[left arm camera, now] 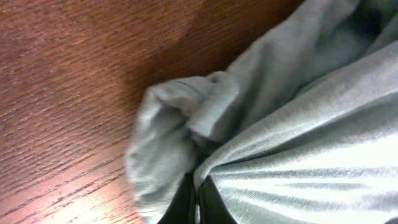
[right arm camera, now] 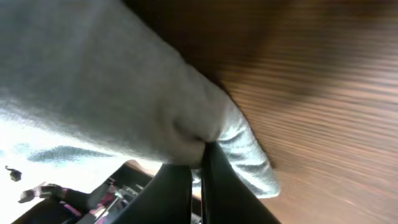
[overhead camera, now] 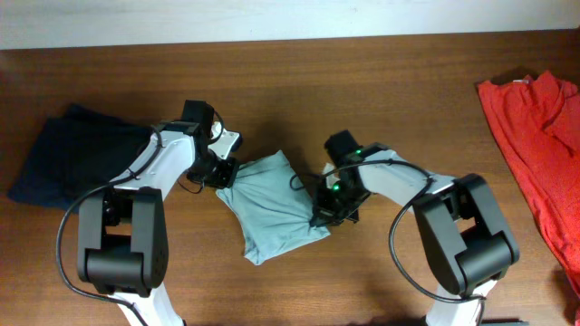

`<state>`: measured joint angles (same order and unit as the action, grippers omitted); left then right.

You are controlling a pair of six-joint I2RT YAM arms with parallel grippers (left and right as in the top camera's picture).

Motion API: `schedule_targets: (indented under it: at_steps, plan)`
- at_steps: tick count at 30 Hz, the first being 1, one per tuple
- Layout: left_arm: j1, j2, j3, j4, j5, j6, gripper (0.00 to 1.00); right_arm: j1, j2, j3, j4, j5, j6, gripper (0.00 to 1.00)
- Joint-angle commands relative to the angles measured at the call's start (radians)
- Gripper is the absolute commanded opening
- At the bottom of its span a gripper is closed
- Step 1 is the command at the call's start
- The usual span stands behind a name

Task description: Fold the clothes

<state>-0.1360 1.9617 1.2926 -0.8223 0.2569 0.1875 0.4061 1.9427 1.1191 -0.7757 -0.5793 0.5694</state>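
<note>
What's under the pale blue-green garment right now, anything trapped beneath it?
Only the wooden table shows around the pale blue-green garment. The left gripper and right gripper pinch opposite corners. The bunched cloth covers whatever lies beneath, so that cannot be seen.

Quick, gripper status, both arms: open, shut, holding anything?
Left gripper: shut, pinching a bunched edge of the pale blue-green garment.
Right gripper: shut, pinching a corner of the same garment.
</note>
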Motion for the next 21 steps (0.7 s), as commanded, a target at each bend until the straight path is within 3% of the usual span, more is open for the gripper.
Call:
schedule_targets:
  at_steps: [1,5,8,14,19,21]
  plan:
    - [0.035,0.007,0.01,0.006,-0.043,0.007,0.05,-0.048,0.027,-0.016,-0.029,0.1,-0.042,0.05]
    - [0.049,0.007,0.085,-0.056,-0.039,0.005,0.14,-0.043,-0.022,0.002,-0.024,0.064,-0.182,0.12]
    - [0.049,0.007,0.21,-0.163,-0.039,0.005,0.22,-0.037,-0.111,0.02,-0.031,0.029,-0.279,0.27]
    - [0.047,0.007,0.386,-0.354,0.002,-0.014,0.23,-0.041,-0.318,0.021,0.025,0.03,-0.319,0.47]
    - [0.046,0.007,0.409,-0.469,0.183,-0.018,0.22,-0.04,-0.41,0.021,0.106,0.044,-0.359,0.49]
    - [0.04,0.007,0.399,-0.504,0.2,-0.018,0.18,-0.04,-0.403,0.021,0.13,0.045,-0.359,0.43]
